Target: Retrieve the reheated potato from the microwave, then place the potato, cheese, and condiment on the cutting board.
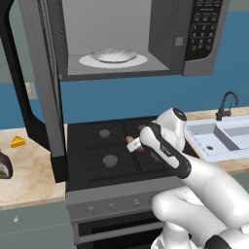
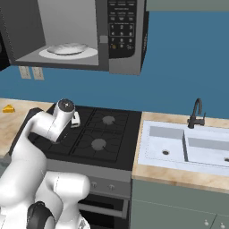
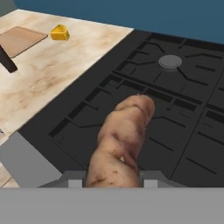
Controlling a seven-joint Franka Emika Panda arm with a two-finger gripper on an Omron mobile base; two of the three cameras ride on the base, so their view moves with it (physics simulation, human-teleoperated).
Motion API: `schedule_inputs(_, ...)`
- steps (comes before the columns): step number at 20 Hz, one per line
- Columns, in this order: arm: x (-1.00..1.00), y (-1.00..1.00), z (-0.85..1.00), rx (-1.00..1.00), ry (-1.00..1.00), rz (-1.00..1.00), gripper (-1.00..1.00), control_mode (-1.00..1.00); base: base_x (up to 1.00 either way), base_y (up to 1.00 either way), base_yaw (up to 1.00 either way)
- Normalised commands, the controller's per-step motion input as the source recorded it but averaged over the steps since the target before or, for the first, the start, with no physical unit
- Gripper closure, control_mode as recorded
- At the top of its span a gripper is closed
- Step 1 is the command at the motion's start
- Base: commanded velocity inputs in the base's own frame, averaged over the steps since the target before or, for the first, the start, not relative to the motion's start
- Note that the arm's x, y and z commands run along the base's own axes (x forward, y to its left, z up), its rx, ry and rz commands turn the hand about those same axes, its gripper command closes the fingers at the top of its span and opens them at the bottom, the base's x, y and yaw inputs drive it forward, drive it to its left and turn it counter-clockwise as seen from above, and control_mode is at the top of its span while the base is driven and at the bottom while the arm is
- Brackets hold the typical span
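My gripper (image 3: 112, 179) is shut on the potato (image 3: 122, 140), a tan-brown speckled lump that sticks out ahead of the fingers above the black stove grates. From the left base the gripper (image 1: 136, 145) hovers over the stove with the potato (image 1: 131, 142) at its tip. The microwave (image 1: 131, 39) hangs above with its door (image 1: 44, 82) swung open to the left and a white plate (image 1: 113, 57) inside. The yellow cheese (image 1: 18, 142) and the dark condiment (image 1: 4, 168) stand on the left counter. The cutting board (image 3: 19, 40) lies beside the cheese (image 3: 59, 33).
The black stove (image 1: 112, 151) lies under the hand, with knobs along its front. To the right are a white sink (image 2: 183, 145) and a dark faucet (image 2: 196, 114). A dark narrow shape (image 3: 6, 61) cuts in at the left of the hand view.
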Motion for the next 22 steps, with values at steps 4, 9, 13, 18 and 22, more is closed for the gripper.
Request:
schedule_inputs(4, 0.00, 0.00, 0.00, 0.00, 0.00, 0.00, 1.00, 1.00, -0.02, 0.00, 0.00)
schedule_inputs(9, 0.00, 0.00, 0.00, 0.00, 0.00, 0.00, 1.00, 1.00, -0.49, 0.00, -0.05)
schedule_inputs(13, 0.00, 0.00, 0.00, 0.00, 0.00, 0.00, 1.00, 1.00, -0.66, 0.00, -0.06)
schedule_inputs(18, 0.00, 0.00, 0.00, 0.00, 0.00, 0.00, 1.00, 1.00, -0.66, 0.00, -0.05)
schedule_inputs(22, 0.00, 0.00, 0.00, 0.00, 0.00, 0.00, 1.00, 1.00, -0.67, 0.00, 0.00)
